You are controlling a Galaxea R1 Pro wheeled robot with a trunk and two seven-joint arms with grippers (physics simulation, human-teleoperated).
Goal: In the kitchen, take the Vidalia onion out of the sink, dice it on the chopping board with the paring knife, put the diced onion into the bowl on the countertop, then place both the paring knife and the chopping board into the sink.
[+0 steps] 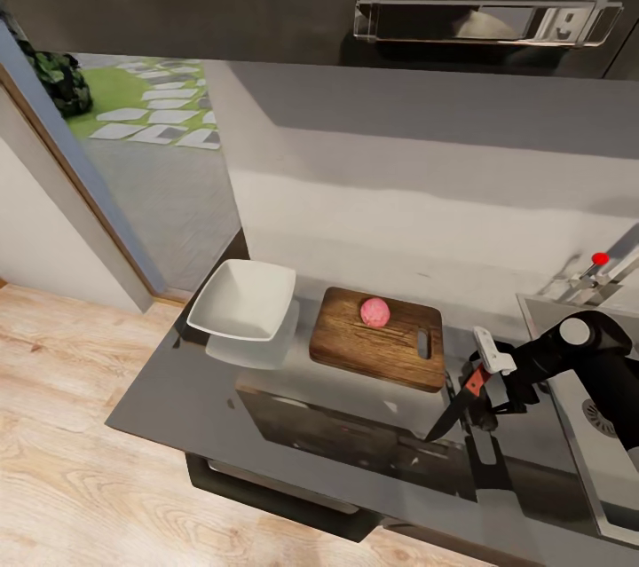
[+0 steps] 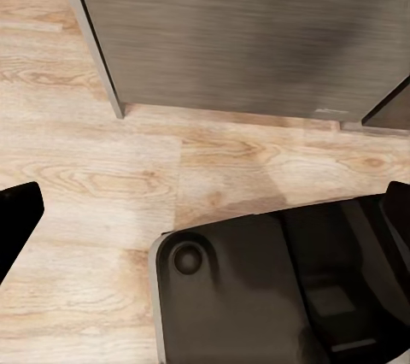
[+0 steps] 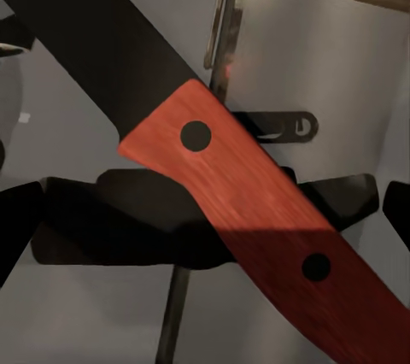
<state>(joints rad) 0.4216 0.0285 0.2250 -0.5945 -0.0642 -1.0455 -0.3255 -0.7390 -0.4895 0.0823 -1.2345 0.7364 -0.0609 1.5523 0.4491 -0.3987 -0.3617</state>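
Floor: a light wooden floor lay nearest, in front of the dark cabinets.
Left gripper: in the left wrist view only dark finger edges showed at the two sides, over wooden floor and a dark rounded body; how far open the fingers were I cannot tell.
Right gripper: it was at the near right of the countertop, just left of the sink, with its fingers closed on the red-orange handle.
Paring knife: it was held tilted, the dark blade pointing down and to the near left above the worktop; the right wrist view showed the handle with two dark rivets.
Countertop: glossy grey and reflective.
Chopping board: it lay flat, just left of the gripper, the handle slot at its right end.
Vidalia onion: whole, it sat on the far part of the board.
Bowl: white, left of the board and close beside it.
Sink: at the far right edge, with the tap and its red knob behind it.
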